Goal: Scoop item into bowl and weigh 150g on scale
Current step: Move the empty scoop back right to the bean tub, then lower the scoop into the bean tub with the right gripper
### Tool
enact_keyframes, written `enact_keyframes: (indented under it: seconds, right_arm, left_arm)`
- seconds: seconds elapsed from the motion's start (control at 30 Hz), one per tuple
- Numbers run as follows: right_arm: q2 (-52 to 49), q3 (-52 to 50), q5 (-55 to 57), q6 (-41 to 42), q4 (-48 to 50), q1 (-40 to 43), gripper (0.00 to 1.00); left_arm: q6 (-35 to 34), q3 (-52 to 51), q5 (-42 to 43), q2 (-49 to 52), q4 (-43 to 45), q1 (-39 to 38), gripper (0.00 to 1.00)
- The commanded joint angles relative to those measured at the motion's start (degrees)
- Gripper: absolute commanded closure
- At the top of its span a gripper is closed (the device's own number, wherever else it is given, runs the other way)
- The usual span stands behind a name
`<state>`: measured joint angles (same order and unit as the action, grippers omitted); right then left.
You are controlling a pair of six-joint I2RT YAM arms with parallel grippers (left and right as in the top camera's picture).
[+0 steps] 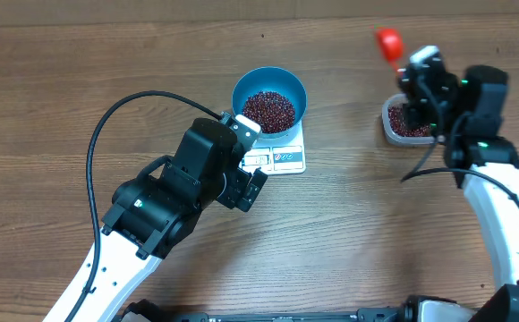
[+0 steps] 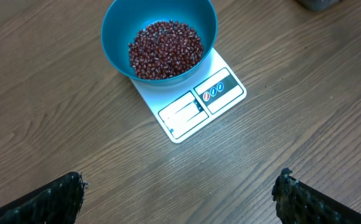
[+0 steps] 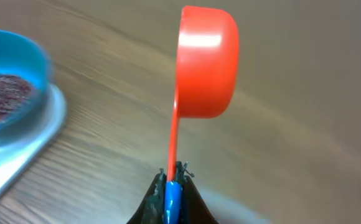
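The blue bowl [image 1: 269, 100] stands on the white scale [image 1: 285, 160] and holds a heap of dark red beans [image 1: 268, 109]. In the left wrist view, the bowl [image 2: 115, 34] and the scale [image 2: 196, 106] lie ahead of my left gripper [image 2: 177, 200], which is open and empty over bare table. My right gripper [image 3: 173, 177] is shut on the blue-wrapped handle of a red scoop [image 3: 205, 62], held up in the air. Overhead, the scoop [image 1: 387, 40] is beyond a clear tub of beans [image 1: 405, 122]. What is inside the scoop is hidden.
The left arm [image 1: 179, 188] and its black cable [image 1: 107, 121] cover the table left of the scale. The right arm [image 1: 501, 197] runs along the right edge. Wooden tabletop [image 1: 358, 233] lies between the arms.
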<state>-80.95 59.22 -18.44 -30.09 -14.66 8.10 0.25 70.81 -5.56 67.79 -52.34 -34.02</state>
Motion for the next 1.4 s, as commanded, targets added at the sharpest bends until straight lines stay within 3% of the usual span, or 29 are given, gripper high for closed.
enact_keyframes:
  seconds: [0.0, 0.43, 0.87, 1.37]
  right_arm:
    - [1.2, 0.0, 4.7, 7.4, -3.4, 4.3, 0.96]
    - [-0.2, 0.0, 4.9, 7.8, -19.5, 12.2, 0.96]
    - [-8.7, 0.0, 4.9, 7.8, -19.8, 12.2, 0.96]
    - [-11.2, 0.0, 9.4, 7.6, -16.2, 12.2, 0.96]
  left_arm:
    - [0.9, -0.2, 0.7, 0.4, 0.1, 0.2, 0.01]
    - [0.9, -0.2, 0.7, 0.4, 0.1, 0.2, 0.0]
    - [0.9, -0.2, 0.7, 0.4, 0.1, 0.2, 0.0]
    - [0.9, -0.2, 0.7, 0.4, 0.1, 0.2, 0.0]
